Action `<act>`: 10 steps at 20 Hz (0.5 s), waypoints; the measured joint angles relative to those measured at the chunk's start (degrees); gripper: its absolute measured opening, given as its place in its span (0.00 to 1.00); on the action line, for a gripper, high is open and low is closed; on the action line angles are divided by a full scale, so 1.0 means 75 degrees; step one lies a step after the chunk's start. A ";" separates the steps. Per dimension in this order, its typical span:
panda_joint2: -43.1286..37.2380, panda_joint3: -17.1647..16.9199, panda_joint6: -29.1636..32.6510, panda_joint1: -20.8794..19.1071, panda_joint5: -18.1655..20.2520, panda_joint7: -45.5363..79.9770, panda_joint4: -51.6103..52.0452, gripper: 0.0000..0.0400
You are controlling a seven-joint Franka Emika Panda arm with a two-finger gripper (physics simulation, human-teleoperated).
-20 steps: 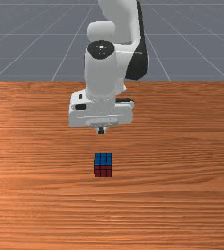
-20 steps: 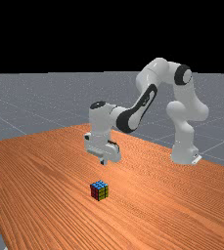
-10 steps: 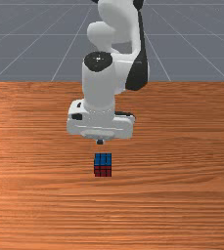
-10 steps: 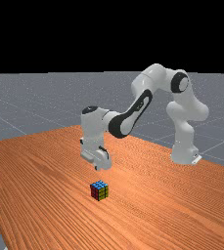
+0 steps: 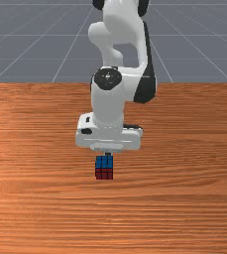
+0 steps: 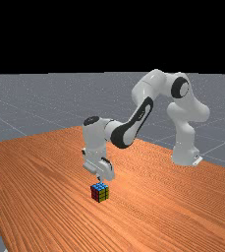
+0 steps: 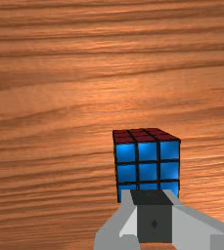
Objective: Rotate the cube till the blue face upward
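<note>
Down came the white, dark-tipped pincer, fingers pressed together, toward the black-gridded cube below it. They partly hid its upward blue face; contact was unclear.

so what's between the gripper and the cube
Nothing that I can see: the far view shows the gripper close to the cube, no object between them.
</note>
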 joint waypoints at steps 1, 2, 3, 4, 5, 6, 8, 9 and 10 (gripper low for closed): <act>0.0096 0.0020 -0.0001 -0.0007 0.0014 0.0000 0.0060 0.00; 0.0215 0.0041 0.0002 -0.0021 0.0028 -0.0008 0.0133 0.00; 0.0327 0.0057 0.0003 -0.0037 0.0040 -0.0013 0.0195 0.00; 0.0437 0.0073 -0.0001 -0.0057 0.0053 -0.0021 0.0270 0.00; 0.0526 0.0086 0.0001 -0.0072 0.0063 -0.0026 0.0320 0.00; 0.0588 0.0098 0.0002 -0.0081 0.0071 -0.0031 0.0341 0.00; 0.0641 0.0111 0.0005 -0.0081 0.0073 -0.0035 0.0374 0.00; 0.0647 0.0115 0.0005 -0.0081 0.0074 -0.0040 0.0384 0.00; 0.0647 0.0117 0.0005 -0.0076 0.0070 -0.0042 0.0379 0.01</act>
